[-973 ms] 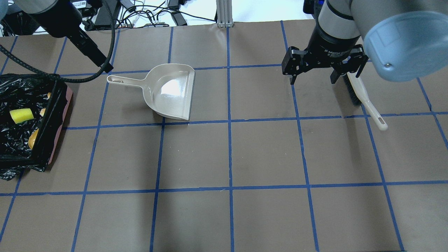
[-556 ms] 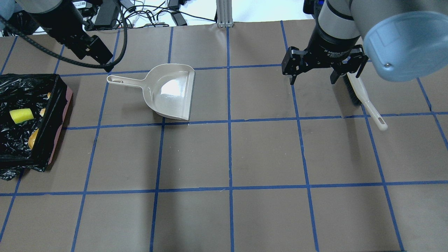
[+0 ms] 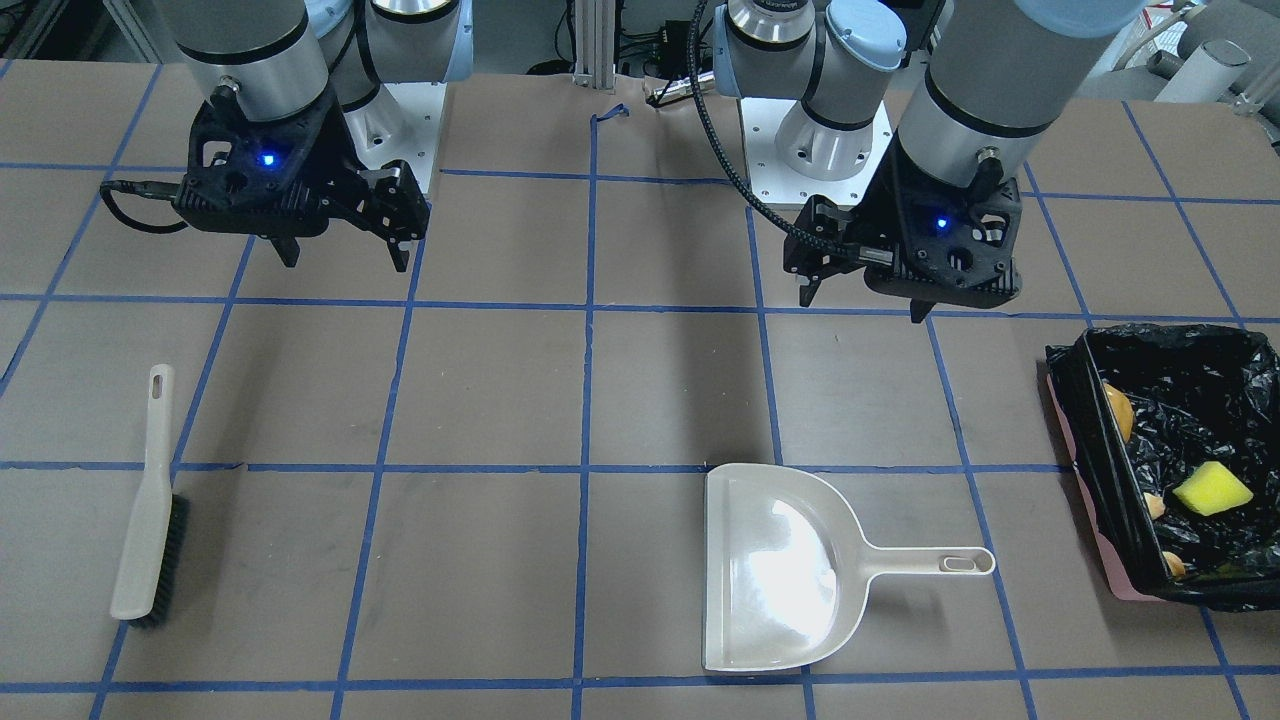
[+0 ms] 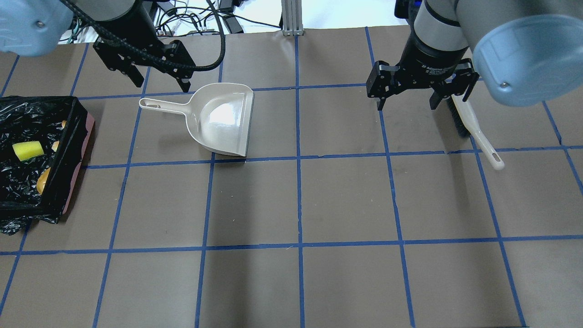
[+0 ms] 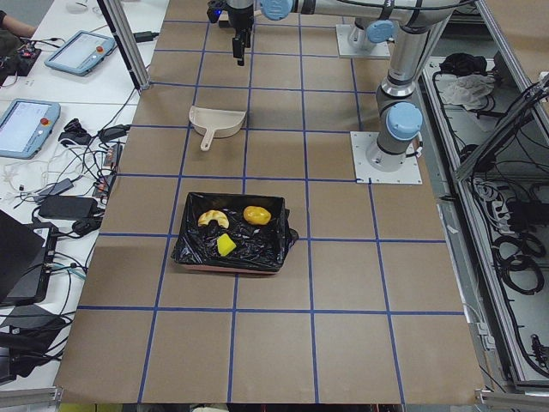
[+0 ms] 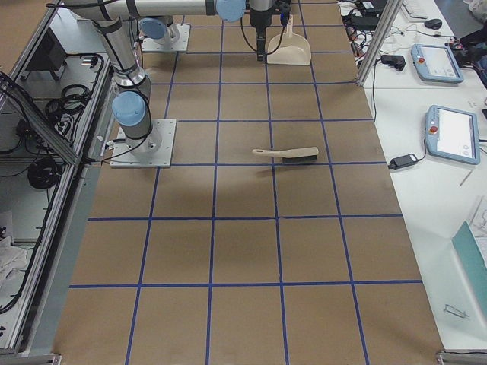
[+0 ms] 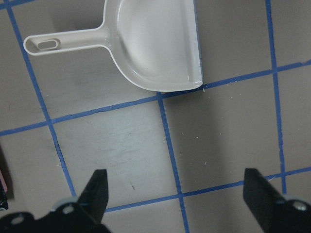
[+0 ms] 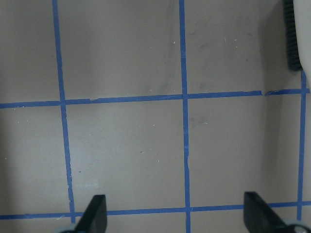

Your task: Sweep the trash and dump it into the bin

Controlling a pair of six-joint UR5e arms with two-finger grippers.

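Note:
The bin (image 4: pixel 86 130) stands at the table's left end, pink with a black bag liner; it also shows in the front view (image 3: pixel 1098 440). In it lie the yellow sponge wedge (image 4: pixel 27 150), the croissant (image 5: pixel 213 220) and the potato lump (image 5: pixel 256 215). The beige dustpan (image 4: pixel 223 120) lies empty on the table. My left gripper (image 4: pixel 161 85) hangs open and empty, raised above the table by the dustpan's handle. My right gripper (image 4: pixel 406 106) is open and empty, raised beside the brush (image 4: pixel 473 127).
The brush (image 3: pixel 145 530) lies flat on the brown paper, bristles on one side. Blue tape lines grid the table. Cables and equipment sit beyond the far edge (image 4: pixel 196 18).
My left arm has swung in from the far left and turned. Its open gripper now hangs by the dustpan's handle. The right arm, dustpan, brush and bin have not moved.

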